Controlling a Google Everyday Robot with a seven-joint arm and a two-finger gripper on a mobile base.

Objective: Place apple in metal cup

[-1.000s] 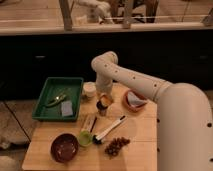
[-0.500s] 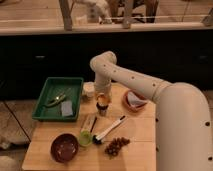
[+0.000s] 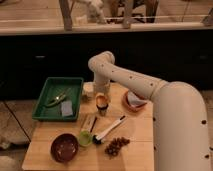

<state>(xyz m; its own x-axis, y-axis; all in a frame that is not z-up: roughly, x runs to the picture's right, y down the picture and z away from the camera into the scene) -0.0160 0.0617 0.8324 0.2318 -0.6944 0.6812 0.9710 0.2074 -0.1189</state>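
Note:
The apple [image 3: 101, 101] is a small orange-yellow round fruit at the middle of the wooden table. It is right at the top of the small dark metal cup [image 3: 103, 111], whose lower part shows beneath it. My gripper [image 3: 102, 95] hangs straight down from the white arm and meets the apple's top. I cannot tell whether the apple rests in the cup or hangs in the gripper.
A whitish cup [image 3: 88, 88] stands just left of the gripper. A green tray [image 3: 48, 106] is at the left, an orange bowl [image 3: 133, 103] at the right. In front lie a white-handled brush [image 3: 108, 131], a light green cup [image 3: 85, 138], a brown bowl [image 3: 64, 147] and a brown bunch [image 3: 116, 146].
The arm's upper joint has shifted slightly left. The apple has shifted slightly left over the metal cup.

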